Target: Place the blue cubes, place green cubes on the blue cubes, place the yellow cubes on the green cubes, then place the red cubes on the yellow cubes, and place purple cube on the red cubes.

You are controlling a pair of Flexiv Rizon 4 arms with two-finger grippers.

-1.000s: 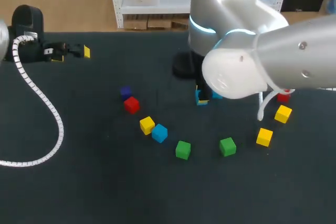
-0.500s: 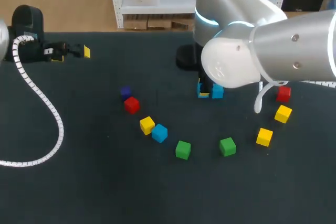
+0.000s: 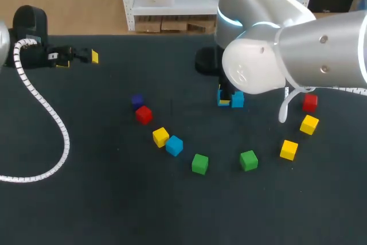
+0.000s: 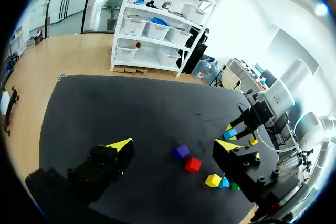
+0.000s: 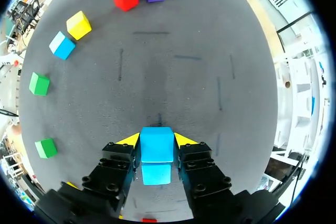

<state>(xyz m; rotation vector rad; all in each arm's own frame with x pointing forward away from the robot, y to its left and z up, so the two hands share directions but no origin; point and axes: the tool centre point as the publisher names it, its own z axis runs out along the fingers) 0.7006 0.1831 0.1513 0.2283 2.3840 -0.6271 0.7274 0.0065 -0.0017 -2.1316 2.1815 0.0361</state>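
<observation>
My right gripper [image 3: 229, 98] is shut on a blue cube [image 3: 237, 100], low over the dark mat right of centre; the right wrist view shows that cube [image 5: 156, 144] clamped between both yellow-tipped fingers. A second blue cube [image 3: 174, 145] lies beside a yellow cube [image 3: 161, 136], with a red cube [image 3: 143, 114] and the purple cube [image 3: 137, 101] further back. Two green cubes [image 3: 199, 163] [image 3: 249, 160] sit nearer the front. At the right lie two yellow cubes [image 3: 289, 149] [image 3: 309, 124] and a red cube [image 3: 310, 102]. My left gripper [image 3: 80, 57] stands open at the far left, holding nothing.
A white coiled cable [image 3: 51, 124] loops over the left part of the mat. The right gripper's black body is behind the held cube. Bare mat stretches between the purple cube and my right gripper.
My right arm has carried the blue cube a little to the right and back. The left arm and the loose cubes have stayed put.
</observation>
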